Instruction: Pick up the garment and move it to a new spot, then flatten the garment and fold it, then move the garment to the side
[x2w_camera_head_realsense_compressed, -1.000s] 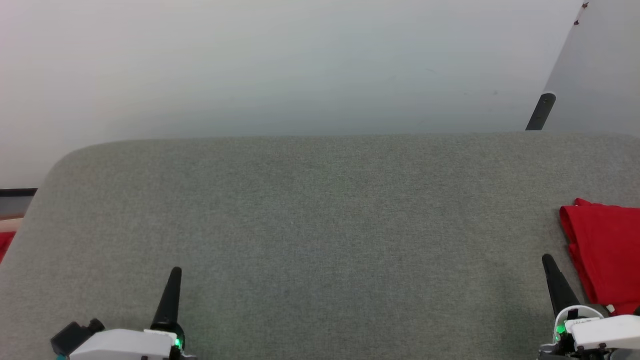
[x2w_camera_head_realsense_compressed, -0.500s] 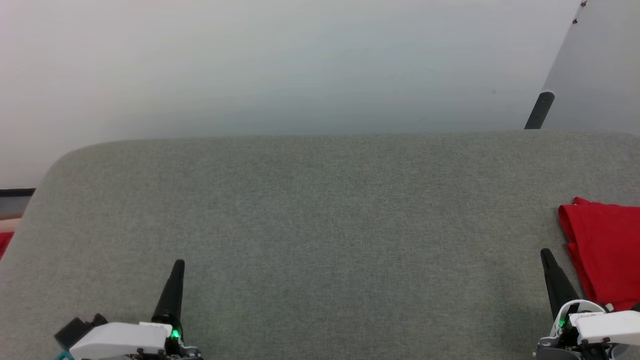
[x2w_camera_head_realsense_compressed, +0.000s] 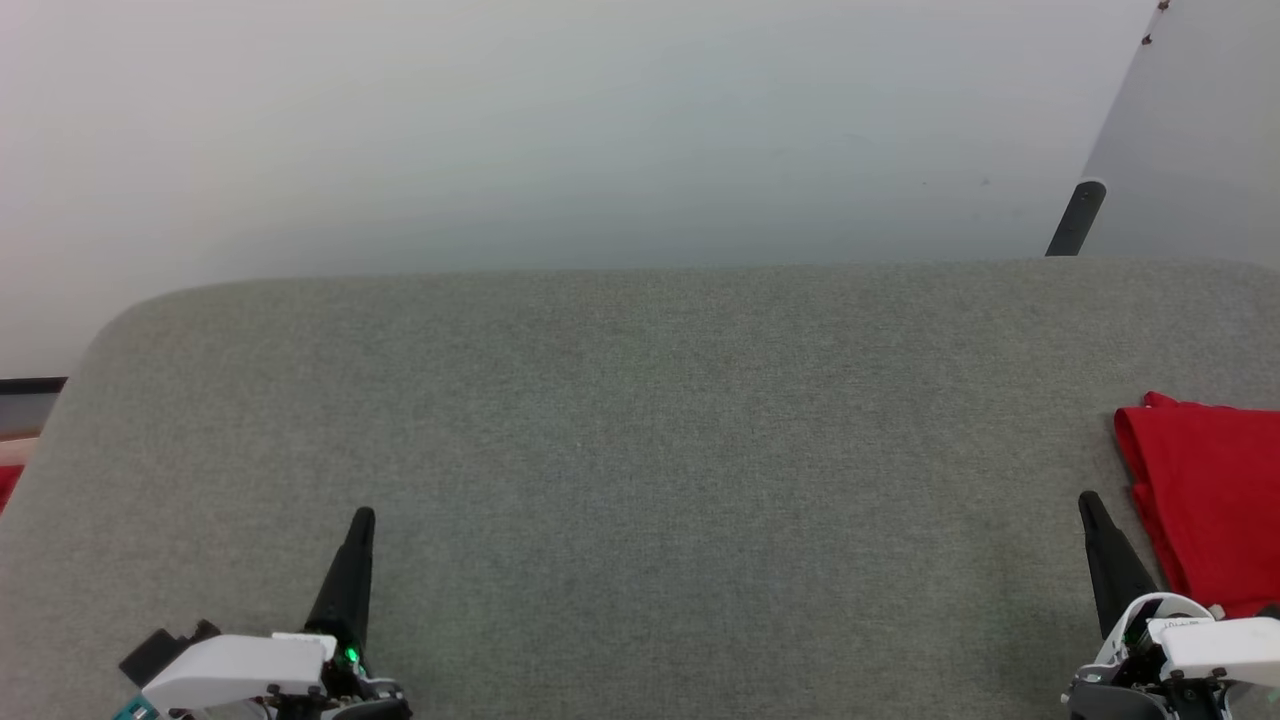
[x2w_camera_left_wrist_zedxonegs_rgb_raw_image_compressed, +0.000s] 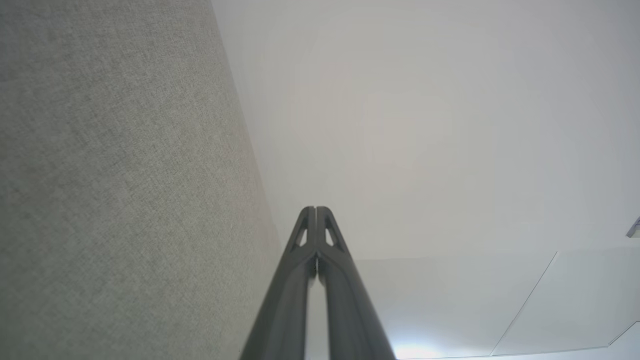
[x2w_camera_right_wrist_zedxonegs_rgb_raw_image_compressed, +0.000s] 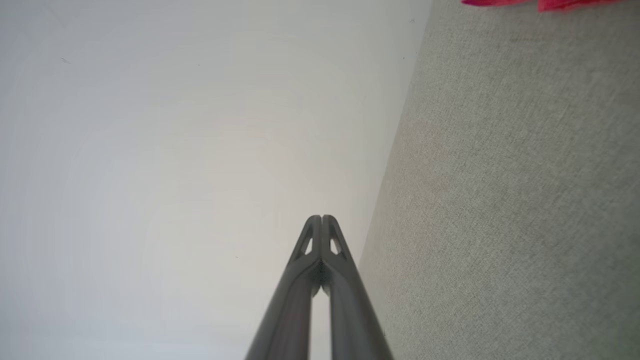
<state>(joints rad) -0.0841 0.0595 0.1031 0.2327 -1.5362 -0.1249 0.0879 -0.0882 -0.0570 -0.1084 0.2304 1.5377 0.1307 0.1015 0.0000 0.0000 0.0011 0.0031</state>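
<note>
Red garment (x2w_camera_head_realsense_compressed: 1210, 500) lies at the right edge of the grey fabric surface (x2w_camera_head_realsense_compressed: 640, 420), just beside the right hand (x2w_camera_head_realsense_compressed: 1090, 505), whose fingers are pressed together on nothing, like those of the left hand (x2w_camera_head_realsense_compressed: 360, 520), well apart from it.

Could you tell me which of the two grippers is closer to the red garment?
The right gripper, shut beside the garment; the left gripper sits far across the surface.

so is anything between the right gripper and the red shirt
Nothing visible does. The shut right gripper sits just left of the red garment, with bare grey fabric surface between them.
</note>
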